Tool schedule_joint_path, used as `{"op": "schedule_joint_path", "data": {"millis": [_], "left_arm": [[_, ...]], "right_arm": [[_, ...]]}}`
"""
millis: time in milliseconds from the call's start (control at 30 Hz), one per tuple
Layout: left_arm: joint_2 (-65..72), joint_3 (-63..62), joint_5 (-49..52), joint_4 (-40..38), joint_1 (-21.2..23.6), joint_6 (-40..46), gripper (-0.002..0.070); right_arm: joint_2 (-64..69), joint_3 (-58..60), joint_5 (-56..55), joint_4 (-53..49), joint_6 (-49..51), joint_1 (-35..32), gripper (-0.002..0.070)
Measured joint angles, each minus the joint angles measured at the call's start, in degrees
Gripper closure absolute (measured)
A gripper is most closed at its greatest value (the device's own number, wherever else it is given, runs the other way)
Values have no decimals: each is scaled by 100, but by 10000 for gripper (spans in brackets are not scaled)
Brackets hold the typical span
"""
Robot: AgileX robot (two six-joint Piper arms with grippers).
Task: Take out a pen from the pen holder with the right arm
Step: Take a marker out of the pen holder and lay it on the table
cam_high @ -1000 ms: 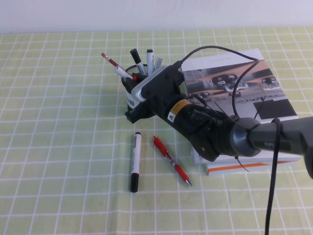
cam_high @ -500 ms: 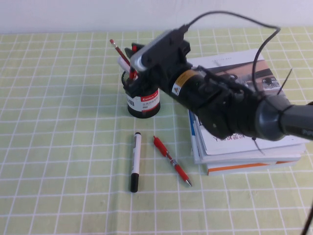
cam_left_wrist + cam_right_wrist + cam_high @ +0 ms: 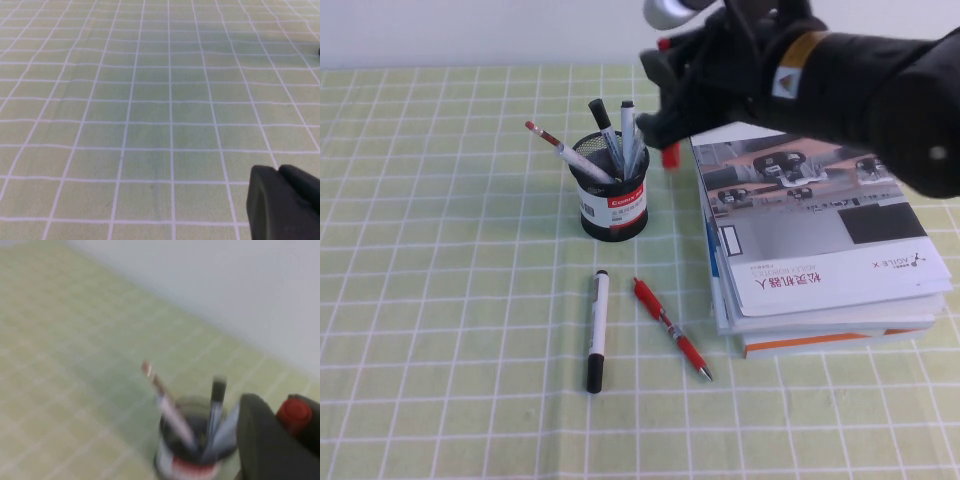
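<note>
A black mesh pen holder stands on the green checked cloth with several pens leaning in it. My right gripper hangs above and to the right of the holder, shut on a red pen whose lower end pokes out below the fingers. In the right wrist view the red pen's cap sits between the dark fingers, with the pen holder below. My left gripper hovers over bare cloth with its fingers together and nothing in them; it is out of the high view.
A black-and-white marker and a second red pen lie on the cloth in front of the holder. A stack of books lies to the right, partly under my right arm.
My right arm has risen up and to the right from the holder, lifting the red pen out. The holder, covered by the arm before, is now in full view.
</note>
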Motion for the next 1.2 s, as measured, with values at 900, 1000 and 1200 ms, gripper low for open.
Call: {"op": "schedule_joint_path", "data": {"millis": [900, 1000, 1200], "left_arm": [[0, 0, 0, 0, 0, 0, 680], [0, 0, 0, 0, 0, 0, 680], [0, 0, 0, 0, 0, 0, 680]], "right_arm": [[2849, -2550, 4942, 1558, 423, -535, 631], [3256, -2936, 5098, 1674, 379, -558, 631], [3700, -3404, 5391, 1727, 358, -558, 631]]}}
